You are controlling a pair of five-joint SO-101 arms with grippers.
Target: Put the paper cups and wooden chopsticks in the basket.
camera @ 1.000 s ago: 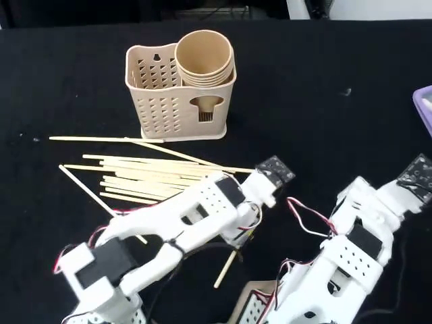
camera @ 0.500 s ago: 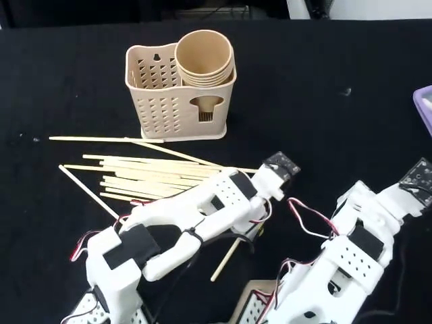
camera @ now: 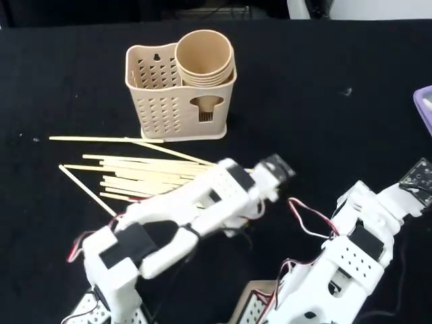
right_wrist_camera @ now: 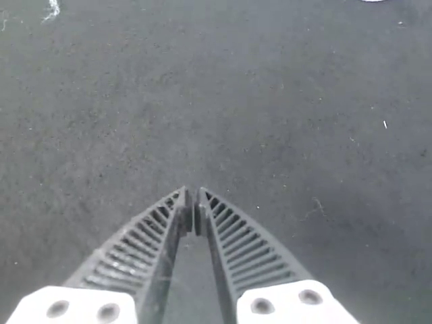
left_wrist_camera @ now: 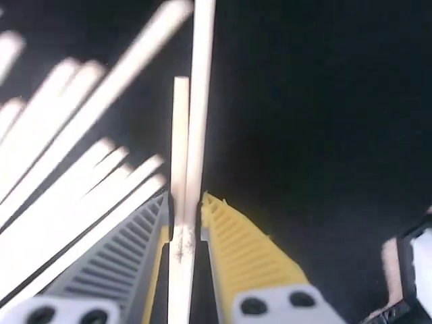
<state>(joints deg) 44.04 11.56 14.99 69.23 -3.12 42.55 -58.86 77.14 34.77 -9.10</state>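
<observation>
A beige slotted basket [camera: 179, 108] stands at the back of the black table, with a stack of paper cups [camera: 204, 57] in its right compartment. Several wooden chopsticks [camera: 142, 177] lie fanned out in front of it. My left arm [camera: 216, 199] hangs over the right end of that pile. In the left wrist view my left gripper [left_wrist_camera: 185, 199] is shut on two chopsticks [left_wrist_camera: 192, 135], which stick out ahead of the jaws beside the loose sticks [left_wrist_camera: 61, 175]. My right gripper [right_wrist_camera: 191, 194] is shut on nothing, above bare black cloth at the table's front right.
My right arm [camera: 364, 243] lies along the front right corner. A purple object [camera: 424, 104] pokes in at the right edge. The left basket compartment [camera: 154, 71] holds nothing. Bare tabletop spreads right of the basket.
My left arm has swung left and back toward the pile. The chopstick end that stuck out in front of it a second ago is gone from the high view. The right arm is still.
</observation>
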